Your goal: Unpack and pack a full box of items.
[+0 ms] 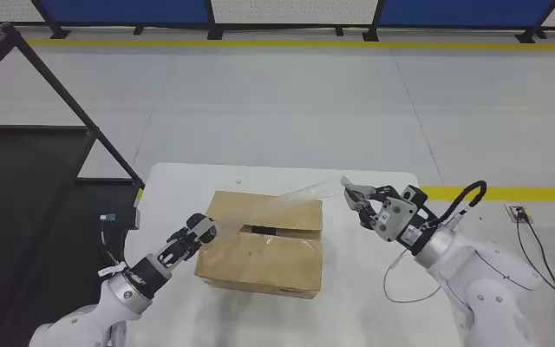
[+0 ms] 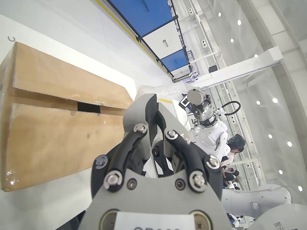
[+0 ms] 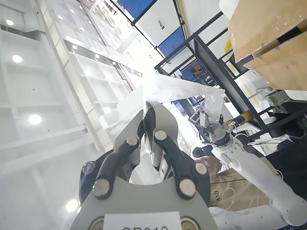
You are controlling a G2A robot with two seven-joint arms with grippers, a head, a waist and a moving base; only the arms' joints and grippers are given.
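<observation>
Slanting lengthwise over cardboard box: clear tape strip

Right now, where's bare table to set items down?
The widest bare table lies between the box and the table's right edge. A narrower strip runs behind the box. Crowded: the left gripper sits at the box's left side, and clear film stretches from it to the right gripper.

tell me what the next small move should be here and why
Probably carry the clear tape strip sideways, off the box. The strip is stretched above the box between the right gripper and the left gripper, both shut on it. The flaps below lie nearly closed, with a dark gap between them.
</observation>
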